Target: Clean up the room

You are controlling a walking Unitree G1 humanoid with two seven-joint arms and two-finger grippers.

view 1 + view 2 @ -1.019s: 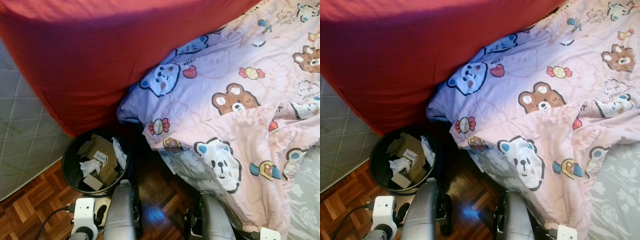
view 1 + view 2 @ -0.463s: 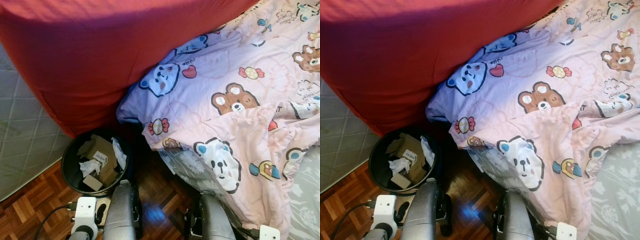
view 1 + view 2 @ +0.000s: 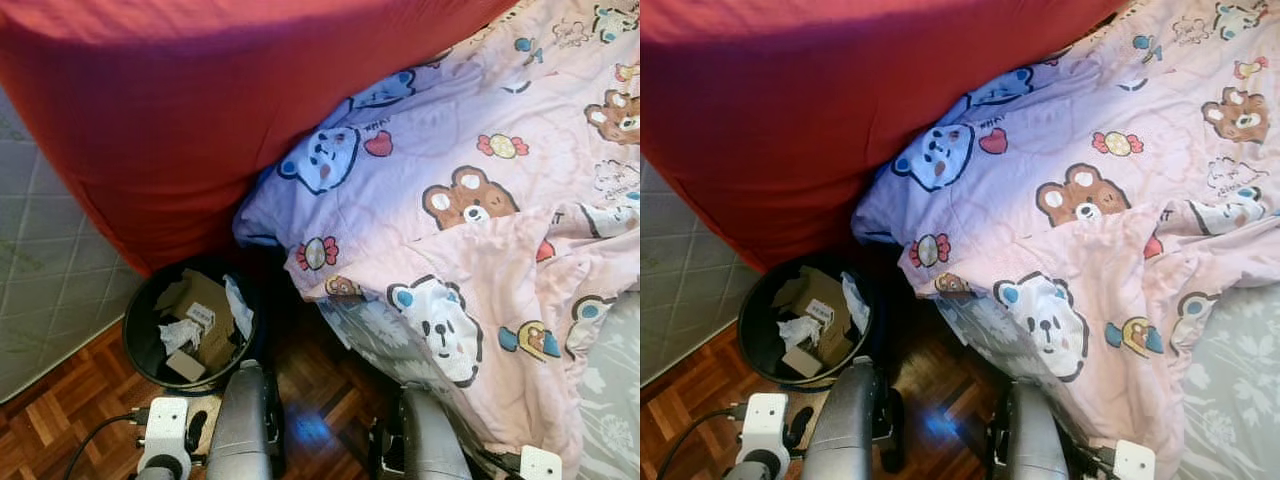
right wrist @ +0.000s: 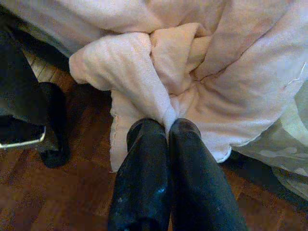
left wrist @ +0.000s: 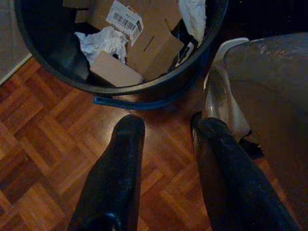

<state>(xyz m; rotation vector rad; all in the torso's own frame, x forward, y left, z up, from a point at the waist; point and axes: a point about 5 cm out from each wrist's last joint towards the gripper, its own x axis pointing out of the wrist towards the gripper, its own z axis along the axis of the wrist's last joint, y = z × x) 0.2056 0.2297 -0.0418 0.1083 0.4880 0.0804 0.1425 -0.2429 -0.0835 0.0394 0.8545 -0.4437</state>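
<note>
My arms hide the floor right below me. The red cover (image 3: 200,110) runs off the top edge, and the bear blanket (image 3: 470,220) off the right. Print on the label (image 5: 124,18) in the bin (image 3: 140,345) is too small to read.

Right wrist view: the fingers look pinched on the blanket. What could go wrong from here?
The right gripper pinches only a thin fold of the pink blanket, so it may slip free when pulled. A dragged hem could sweep the wooden floor or catch the full trash bin beside the bed.
</note>
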